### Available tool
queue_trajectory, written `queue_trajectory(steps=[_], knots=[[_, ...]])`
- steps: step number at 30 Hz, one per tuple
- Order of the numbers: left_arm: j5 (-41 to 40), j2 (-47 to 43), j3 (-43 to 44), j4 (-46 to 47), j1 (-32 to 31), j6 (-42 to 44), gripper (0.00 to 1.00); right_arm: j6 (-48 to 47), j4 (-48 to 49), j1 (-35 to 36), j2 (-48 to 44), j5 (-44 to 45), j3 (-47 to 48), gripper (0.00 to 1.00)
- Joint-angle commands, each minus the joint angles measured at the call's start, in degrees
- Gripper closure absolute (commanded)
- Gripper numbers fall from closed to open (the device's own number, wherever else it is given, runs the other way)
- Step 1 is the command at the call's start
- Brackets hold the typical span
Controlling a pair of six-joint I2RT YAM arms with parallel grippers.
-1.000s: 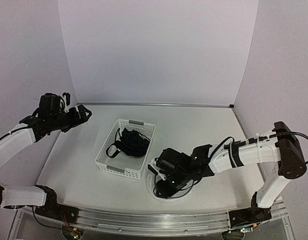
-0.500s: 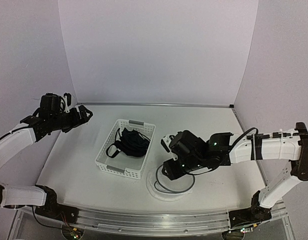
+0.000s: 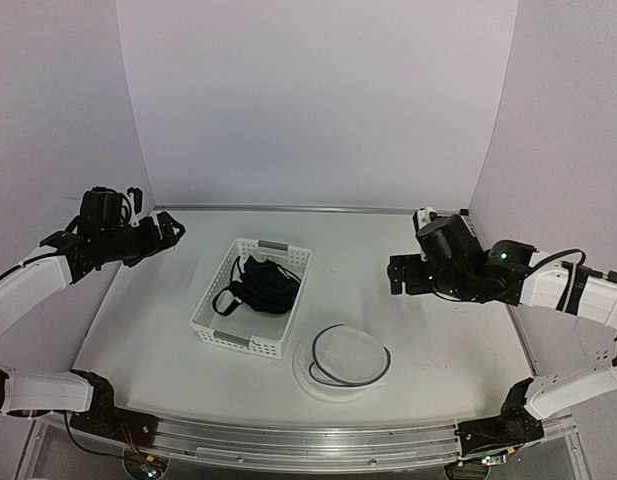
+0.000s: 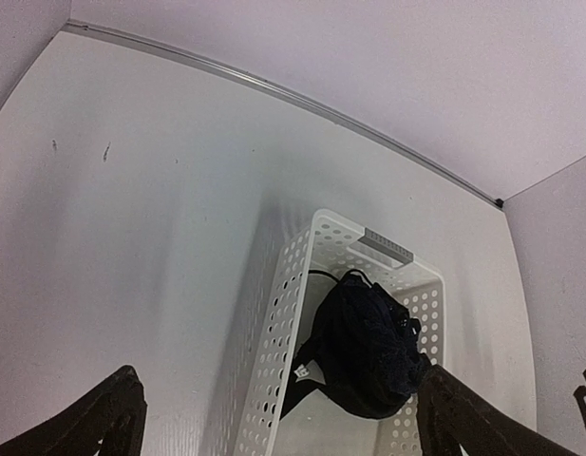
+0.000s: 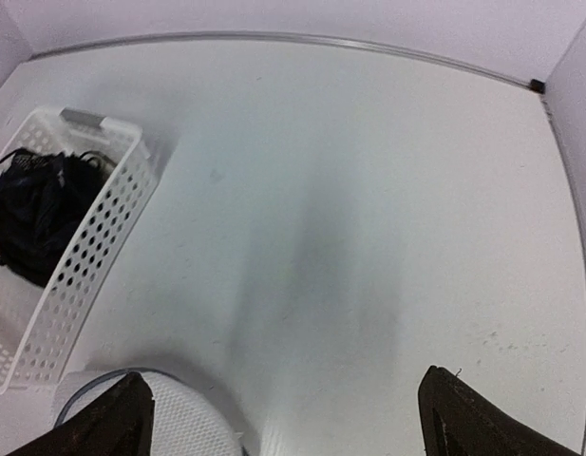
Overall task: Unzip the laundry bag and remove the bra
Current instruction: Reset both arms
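The laundry bag (image 3: 341, 362) lies flat on the table in front of the basket, a white mesh disc with a dark wire rim; nothing holds it. Its edge also shows in the right wrist view as the laundry bag (image 5: 183, 418). The black bra (image 3: 260, 285) is bundled in the white lattice basket (image 3: 250, 344); the left wrist view shows the bra (image 4: 368, 342) with a white label. My right gripper (image 3: 396, 275) hovers open and empty, up and to the right of the bag. My left gripper (image 3: 174, 228) hangs open and empty, left of the basket.
White walls enclose the table on the left, back and right. A metal strip (image 3: 308, 209) runs along the back edge. The basket (image 5: 88, 261) stands left of centre, with bare tabletop (image 5: 368, 237) between it and the right wall.
My right gripper has opened, left the laundry bag and drawn back up to the right. The bag now lies uncovered on the table. The left arm has not moved.
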Motion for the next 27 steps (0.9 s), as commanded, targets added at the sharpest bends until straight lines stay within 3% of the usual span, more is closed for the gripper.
queue_trajectory(steps=[1, 4, 12, 27], knots=[[-2.64, -0.13, 3.34, -1.48, -0.01, 1.52, 0.0, -3.64, 2.27, -7.23, -3.07, 7.39, -2.52, 0.02], [-4.39, 0.5, 4.34, -2.69, -0.02, 1.73, 0.0, -5.59, 4.94, -13.86, -4.04, 5.08, -4.89, 0.02], [-9.0, 0.6, 4.63, -3.45, -0.05, 2.33, 0.01, -7.01, 12.33, -34.74, -5.91, -14.2, -12.35, 0.02], [-12.7, 0.85, 3.03, -3.5, -0.01, 1.45, 0.01, -4.56, 21.8, -35.34, -17.32, -15.63, -21.92, 0.02]])
